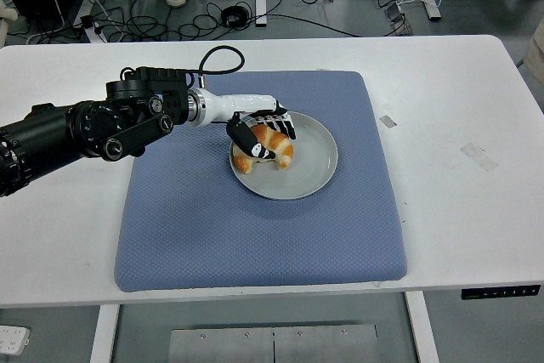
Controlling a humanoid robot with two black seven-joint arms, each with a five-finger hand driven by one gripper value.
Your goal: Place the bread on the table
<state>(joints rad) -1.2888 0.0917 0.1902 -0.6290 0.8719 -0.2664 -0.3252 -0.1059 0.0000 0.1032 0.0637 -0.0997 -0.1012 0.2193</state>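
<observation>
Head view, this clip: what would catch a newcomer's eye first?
The black left arm reaching in from the left edge, its left hand closed around the bread at the left side of the grey plate. The plate sits on a blue mat that covers the middle of the white table. Behind the table's far edge, cables sprawl over the floor.
</observation>
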